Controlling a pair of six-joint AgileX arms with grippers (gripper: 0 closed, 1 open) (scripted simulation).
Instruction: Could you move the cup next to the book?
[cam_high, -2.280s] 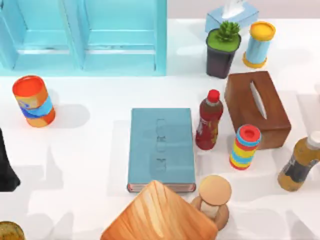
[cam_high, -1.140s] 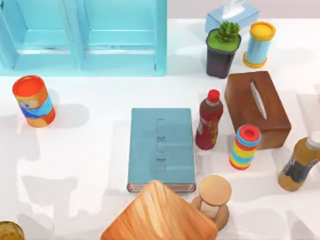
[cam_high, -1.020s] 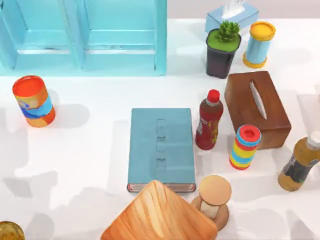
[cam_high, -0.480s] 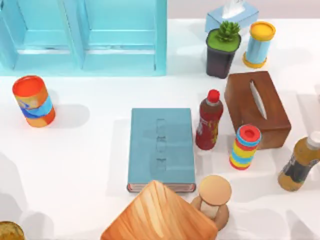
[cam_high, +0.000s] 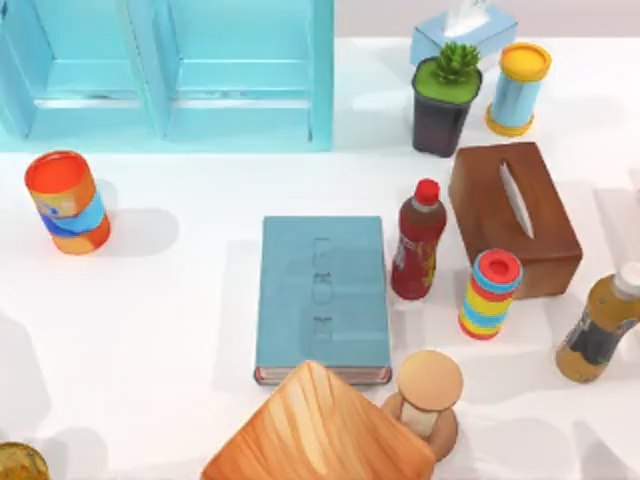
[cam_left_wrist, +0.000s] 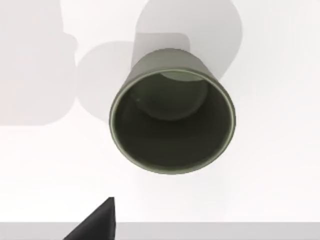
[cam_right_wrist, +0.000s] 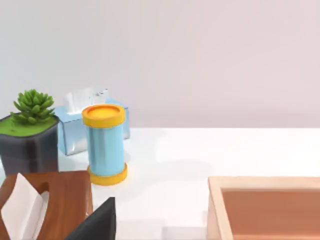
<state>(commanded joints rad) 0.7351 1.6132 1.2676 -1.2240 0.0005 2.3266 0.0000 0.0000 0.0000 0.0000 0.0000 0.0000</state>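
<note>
1. The cup (cam_left_wrist: 172, 120) stands upright on the white table (cam_left_wrist: 280, 190) in the left wrist view, its mouth open to the camera, unmarked.
2. The book (cam_high: 322, 296) lies flat at the top view's centre, with faint embossed marks, unreadable.
3. One dark finger (cam_left_wrist: 97, 225) of the left gripper shows near the cup; whether its fingers are apart or together, I cannot tell.
4. A dark finger (cam_right_wrist: 97, 222) of the right gripper shows beside the wooden tissue box (cam_right_wrist: 47, 202); I cannot tell its state either.
</note>
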